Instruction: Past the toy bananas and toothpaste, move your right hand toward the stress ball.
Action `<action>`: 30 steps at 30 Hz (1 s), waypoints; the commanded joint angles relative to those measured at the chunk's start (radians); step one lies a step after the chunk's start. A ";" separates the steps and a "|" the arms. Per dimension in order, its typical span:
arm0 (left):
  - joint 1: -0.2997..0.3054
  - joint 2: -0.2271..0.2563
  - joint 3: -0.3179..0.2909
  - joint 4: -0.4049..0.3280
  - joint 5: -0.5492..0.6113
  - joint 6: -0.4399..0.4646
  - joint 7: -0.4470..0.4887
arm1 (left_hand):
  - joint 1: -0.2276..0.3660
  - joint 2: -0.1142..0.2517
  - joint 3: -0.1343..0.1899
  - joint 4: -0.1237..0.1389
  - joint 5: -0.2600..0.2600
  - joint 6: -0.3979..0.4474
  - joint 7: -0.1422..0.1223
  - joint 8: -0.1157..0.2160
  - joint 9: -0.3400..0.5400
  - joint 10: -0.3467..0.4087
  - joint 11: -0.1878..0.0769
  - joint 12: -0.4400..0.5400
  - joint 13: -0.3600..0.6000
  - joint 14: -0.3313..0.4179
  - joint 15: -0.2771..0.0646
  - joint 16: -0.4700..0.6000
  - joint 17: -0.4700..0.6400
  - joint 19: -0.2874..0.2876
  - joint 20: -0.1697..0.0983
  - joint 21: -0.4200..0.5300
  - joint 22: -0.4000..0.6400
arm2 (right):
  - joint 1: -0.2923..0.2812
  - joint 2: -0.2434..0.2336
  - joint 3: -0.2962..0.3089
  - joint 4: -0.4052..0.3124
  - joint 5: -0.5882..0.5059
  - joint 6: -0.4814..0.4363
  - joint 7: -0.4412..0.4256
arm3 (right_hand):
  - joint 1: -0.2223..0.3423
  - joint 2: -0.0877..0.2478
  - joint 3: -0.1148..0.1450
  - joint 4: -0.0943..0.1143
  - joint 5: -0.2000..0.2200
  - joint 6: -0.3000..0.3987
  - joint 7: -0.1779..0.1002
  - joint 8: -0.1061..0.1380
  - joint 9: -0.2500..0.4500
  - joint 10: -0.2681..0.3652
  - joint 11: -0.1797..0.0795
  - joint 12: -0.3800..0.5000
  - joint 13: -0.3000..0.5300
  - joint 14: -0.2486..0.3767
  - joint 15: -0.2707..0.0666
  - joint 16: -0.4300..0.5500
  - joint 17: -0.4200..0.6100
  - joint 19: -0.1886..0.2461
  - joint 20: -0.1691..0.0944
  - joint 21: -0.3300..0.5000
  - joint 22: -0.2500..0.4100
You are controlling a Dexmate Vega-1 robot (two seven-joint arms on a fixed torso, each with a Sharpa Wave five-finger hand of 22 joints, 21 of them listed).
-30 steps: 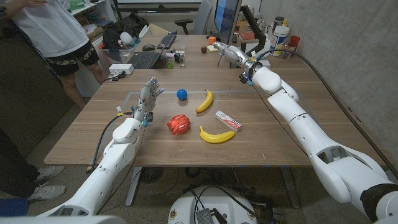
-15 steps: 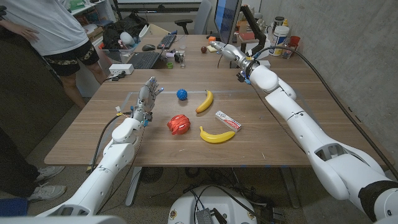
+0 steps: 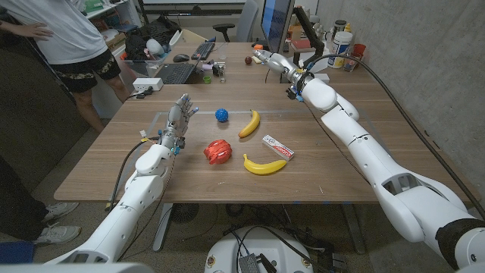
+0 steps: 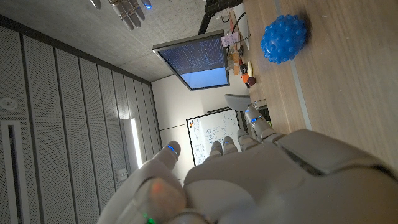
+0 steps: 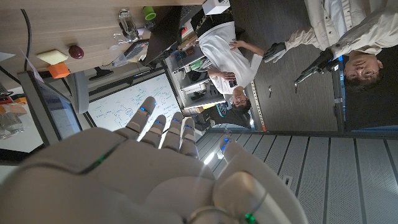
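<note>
The blue spiky stress ball [image 3: 221, 114] lies on the wooden table [image 3: 114, 163] at the middle back and also shows as a stress ball [image 4: 284, 38] beyond my left hand. One toy banana [image 3: 249, 123] lies just to its right, a second banana [image 3: 264, 164] nearer the front. The toothpaste box [image 3: 278, 146] lies between them on the right. My right hand [image 3: 269, 59] hovers open far back, beyond and to the right of the ball, fingers stretched out [image 5: 143, 168]. My left hand [image 3: 180, 117] stands open left of the ball, fingers forward [image 4: 249, 174].
A red toy [image 3: 216, 152] lies in front of the ball. Behind the table stands a second desk with a keyboard [image 3: 176, 73], a monitor [image 3: 276, 19] and bottles [image 3: 342, 34]. A person [image 3: 64, 38] stands at the back left.
My right hand has drifted a little to the left and farther back above the rear desk. The left arm and the objects have stayed put.
</note>
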 commanded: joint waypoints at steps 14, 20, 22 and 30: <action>0.018 0.007 -0.009 -0.015 -0.005 -0.006 -0.004 | -0.010 0.094 0.009 0.003 0.000 0.000 0.003 0.006 0.003 -0.007 0.001 0.004 0.005 -0.029 -0.011 0.004 0.002 -0.030 -0.050 -0.005 0.004 | -0.007 -0.003 -0.033 -0.066 -0.102 -0.023 -0.024 | 0.016 0.095 0.009 -0.001 -0.001 0.011 -0.001 0.003 0.006 0.010 -0.005 0.004 0.003 0.006 -0.009 0.005 0.001 0.008 -0.063 -0.005 0.006; 0.018 0.007 -0.010 -0.014 -0.006 -0.008 -0.006 | -0.010 0.094 0.009 0.003 0.000 0.000 0.002 0.006 0.003 -0.008 0.002 0.003 0.005 -0.029 -0.012 0.004 0.002 -0.031 -0.050 -0.006 0.004 | -0.008 -0.001 -0.042 -0.072 -0.127 -0.026 -0.028 | 0.019 0.096 0.011 -0.002 -0.001 0.012 -0.002 0.003 0.006 0.011 -0.006 0.004 0.003 0.008 -0.009 0.005 0.001 0.011 -0.064 -0.006 0.006; 0.018 0.007 -0.010 -0.013 -0.006 -0.009 -0.007 | -0.010 0.094 0.009 0.003 0.000 0.000 0.003 0.006 0.003 -0.008 0.003 0.003 0.005 -0.029 -0.010 0.004 0.002 -0.031 -0.048 -0.007 0.004 | -0.006 -0.001 -0.046 -0.071 -0.135 -0.024 -0.030 | 0.021 0.097 0.012 -0.003 -0.001 0.013 -0.002 0.003 0.006 0.010 -0.007 0.003 0.003 0.008 -0.011 0.005 0.000 0.011 -0.066 -0.007 0.006; 0.020 0.007 -0.013 -0.011 -0.009 -0.013 -0.011 | -0.011 0.094 0.009 0.003 0.000 0.000 0.003 0.006 0.003 -0.007 0.001 0.004 0.005 -0.029 -0.011 0.004 0.002 -0.030 -0.049 -0.008 0.004 | 0.001 0.002 -0.061 -0.068 -0.168 -0.020 -0.034 | 0.063 0.089 0.036 -0.037 -0.004 0.011 -0.002 0.001 0.005 0.011 -0.003 0.002 0.002 0.013 -0.008 -0.002 -0.010 0.021 -0.068 -0.013 0.005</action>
